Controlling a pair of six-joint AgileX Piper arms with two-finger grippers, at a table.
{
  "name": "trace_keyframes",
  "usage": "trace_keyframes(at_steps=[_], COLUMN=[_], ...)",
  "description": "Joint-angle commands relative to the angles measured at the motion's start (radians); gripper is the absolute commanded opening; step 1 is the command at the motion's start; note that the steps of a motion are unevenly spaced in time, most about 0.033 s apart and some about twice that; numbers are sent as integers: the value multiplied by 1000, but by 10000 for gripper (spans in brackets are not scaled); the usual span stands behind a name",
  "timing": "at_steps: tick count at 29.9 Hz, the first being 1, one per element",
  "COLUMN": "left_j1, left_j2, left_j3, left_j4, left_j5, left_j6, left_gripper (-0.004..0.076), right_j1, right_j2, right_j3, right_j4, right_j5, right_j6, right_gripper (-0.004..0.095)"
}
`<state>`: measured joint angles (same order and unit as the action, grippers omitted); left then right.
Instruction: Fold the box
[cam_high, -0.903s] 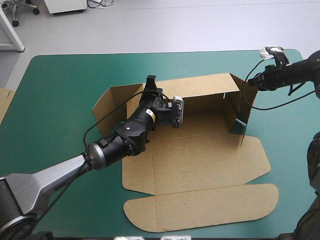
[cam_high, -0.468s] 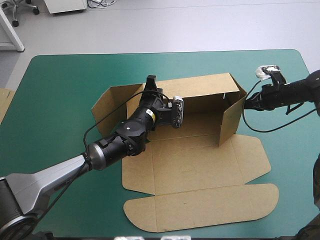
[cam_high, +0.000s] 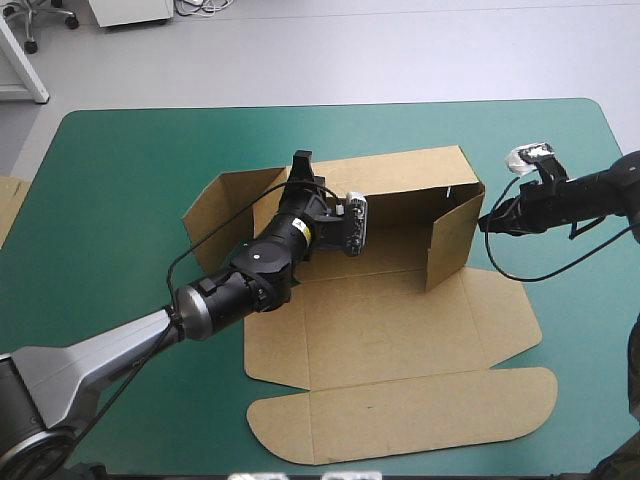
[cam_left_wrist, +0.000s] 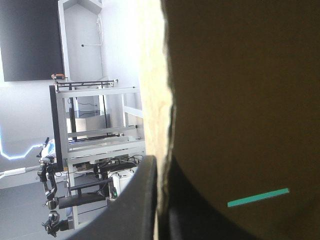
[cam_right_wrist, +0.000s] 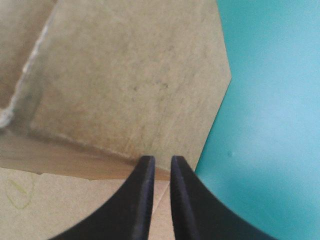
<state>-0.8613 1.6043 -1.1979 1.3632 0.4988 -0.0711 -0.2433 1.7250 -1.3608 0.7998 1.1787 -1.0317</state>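
at its back wall the left gripper clamps the box; right gripper all but closed, empty, at the side wall. light, stiff board, probably: hold wall edges.

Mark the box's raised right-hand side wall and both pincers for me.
side wall (cam_high: 448, 240), high view, middle of its upright face.
right pincer (cam_right_wrist: 160, 160), right wrist view, between its fingertips.
left pincer (cam_high: 302, 160), high view, between its fingertips.
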Motion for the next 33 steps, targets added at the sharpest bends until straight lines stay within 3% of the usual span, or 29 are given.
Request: trace_keyframes(at_steps=[1,5,14,18,22,28,33], left_j1=[-7,-7,-7,-7,-7,-7,-7], left_j2=[-35,-35,-35,-35,-35,-35,-35], left_j3=[-24,-24,-24,-24,-24,-24,-24], left_j4=[19,19,19,19,19,19,19], left_j5=[-32,-32,-32,-32,-32,-26,-26], left_j6=[-14,-14,-14,-14,-14,-14,-16], left_gripper=[-10,-10,-10,-10,-10,-10,-10], right_j1=[-2,-2,11,67,109,108,108], right_j2=[-52,-52,-52,-52,-52,-73,-124], right_j3=[-22,-22,-22,-22,-20,-14,71], right_j4=[50,52,101,82,-14,28,78], right_j5=[30,53,53,4,-56,-71,-175], right_j6=[-44,-62,-111,-110,-1,12,-1], right_gripper=[299,449,460,524,517,468,462])
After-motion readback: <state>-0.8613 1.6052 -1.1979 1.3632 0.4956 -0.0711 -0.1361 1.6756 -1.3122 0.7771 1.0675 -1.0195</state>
